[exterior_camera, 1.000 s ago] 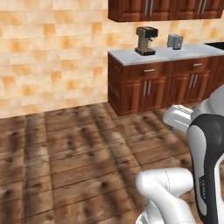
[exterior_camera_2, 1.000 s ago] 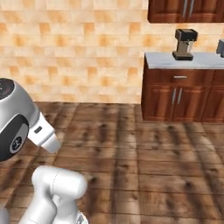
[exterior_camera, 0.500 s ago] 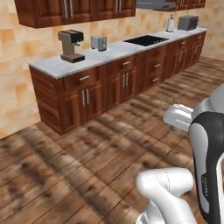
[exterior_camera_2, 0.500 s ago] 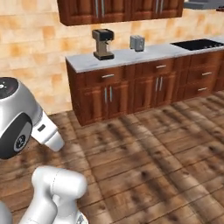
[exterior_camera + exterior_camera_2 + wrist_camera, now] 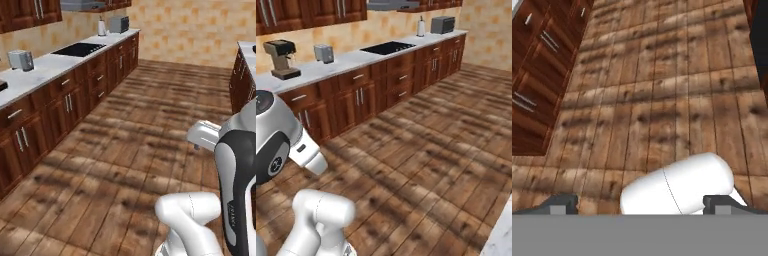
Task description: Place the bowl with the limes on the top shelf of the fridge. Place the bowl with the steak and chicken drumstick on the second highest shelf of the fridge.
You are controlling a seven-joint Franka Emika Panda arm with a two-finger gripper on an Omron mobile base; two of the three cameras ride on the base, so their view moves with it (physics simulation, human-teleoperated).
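wood-plank kitchen floor (image 5: 130,150), brown cabinets (image 5: 381,95) along one wall — only the edge of one bowl and no fridge in your views.

your gripper (image 5: 640,204) has its fingers spread wide apart over bare floor, holding nothing; on the pale counter (image 5: 351,60) you have a coffee maker (image 5: 281,59), toaster (image 5: 323,53) and black cooktop (image 5: 387,48) — no writing readable.

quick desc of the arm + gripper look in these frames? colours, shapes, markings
Arm: glossy white rounded shells with dark grey-black joint sections and faint small lettering on the dark band, no cables visible. Gripper: two small dark grey blocky finger tips, seen in the hand view over the wood floor.
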